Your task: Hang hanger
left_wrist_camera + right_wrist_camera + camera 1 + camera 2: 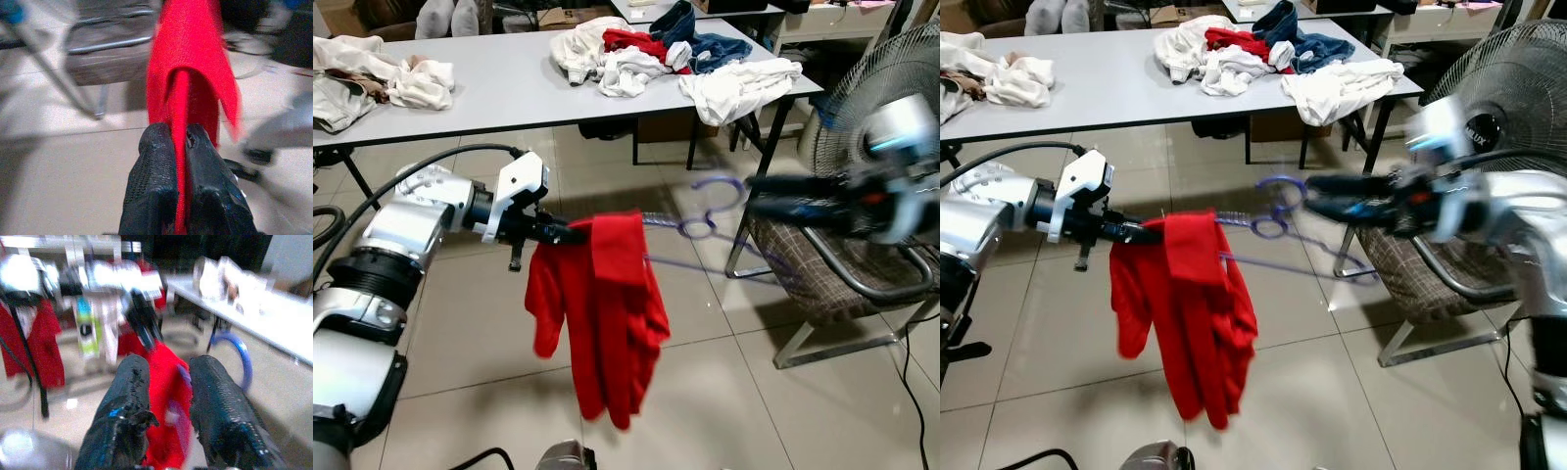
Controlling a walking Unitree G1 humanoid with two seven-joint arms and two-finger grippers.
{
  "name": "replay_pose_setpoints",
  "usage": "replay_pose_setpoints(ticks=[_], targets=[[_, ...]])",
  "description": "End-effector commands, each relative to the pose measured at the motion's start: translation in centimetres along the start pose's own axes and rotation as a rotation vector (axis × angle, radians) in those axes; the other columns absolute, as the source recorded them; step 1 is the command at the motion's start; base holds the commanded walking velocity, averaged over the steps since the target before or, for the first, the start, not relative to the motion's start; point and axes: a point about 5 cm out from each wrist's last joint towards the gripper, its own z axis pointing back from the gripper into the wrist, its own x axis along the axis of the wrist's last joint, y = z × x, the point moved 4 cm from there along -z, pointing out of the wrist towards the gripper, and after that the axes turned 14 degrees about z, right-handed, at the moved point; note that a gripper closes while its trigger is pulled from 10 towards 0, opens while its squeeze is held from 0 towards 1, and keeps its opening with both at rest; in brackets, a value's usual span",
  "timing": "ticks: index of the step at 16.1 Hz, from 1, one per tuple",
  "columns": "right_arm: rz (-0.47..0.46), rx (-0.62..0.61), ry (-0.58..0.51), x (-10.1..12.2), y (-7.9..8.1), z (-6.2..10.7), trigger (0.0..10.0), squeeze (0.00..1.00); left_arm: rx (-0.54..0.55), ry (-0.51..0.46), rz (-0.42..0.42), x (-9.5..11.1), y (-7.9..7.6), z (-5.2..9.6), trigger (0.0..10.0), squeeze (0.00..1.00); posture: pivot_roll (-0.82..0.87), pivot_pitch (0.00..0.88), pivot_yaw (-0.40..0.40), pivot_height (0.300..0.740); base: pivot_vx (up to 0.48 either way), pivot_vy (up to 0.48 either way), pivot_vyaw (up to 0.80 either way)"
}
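Hanger, purple, one counted, is held mid-air above the floor near the chair. One red garment is draped on it. The left gripper is pinched shut on the garment, likely to steady it. The right gripper is blurred; its fingers are open near the hanger's hook, contact unclear. One worktop is noted behind.

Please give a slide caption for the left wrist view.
Left claw shut on the red garment, chair behind.

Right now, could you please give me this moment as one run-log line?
left tool: shut on red fabric garment | right tool: blurred, at purple plastic hanger | hanger: not hung
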Motion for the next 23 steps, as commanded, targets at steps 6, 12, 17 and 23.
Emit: replay_pose_setpoints(ticks=[6, 12, 17, 23], targets=[[-0.124, -0.031, -0.025, -3.2, 5.4, -4.5, 10.0, 1.0, 0.002, -0.256, 0.022, 3.9, 0.2, 1.3, 0.0, 0.0, -0.01, 0.0, 0.066, 0.74, 0.0, 0.0, 0.0], [-0.373, -0.53, 0.214, -14.3, 4.0, -4.2, 10.0, 1.0, -0.099, -0.312, 0.016, 5.8, -0.9, 2.0, 0.0, 0.0, 0.0, 0.0, 0.064, 0.74, 0.0, 0.0, 0.0], [-0.563, -0.491, 0.139, -17.8, 5.8, -4.7, 10.0, 1.0, -0.152, -0.353, 0.014, 7.0, -1.8, 1.5, 0.0, 0.0, 0.01, 0.0, 0.063, 0.74, 0.0, 0.0, 0.0], [-0.602, -0.529, 0.239, -20.3, 4.3, -5.6, 10.0, 0.92, -0.252, -0.372, -0.003, 8.7, -3.6, 1.6, 0.0, 0.0, 0.03, 0.0, 0.059, 0.74, 0.0, 0.0, 0.0]])
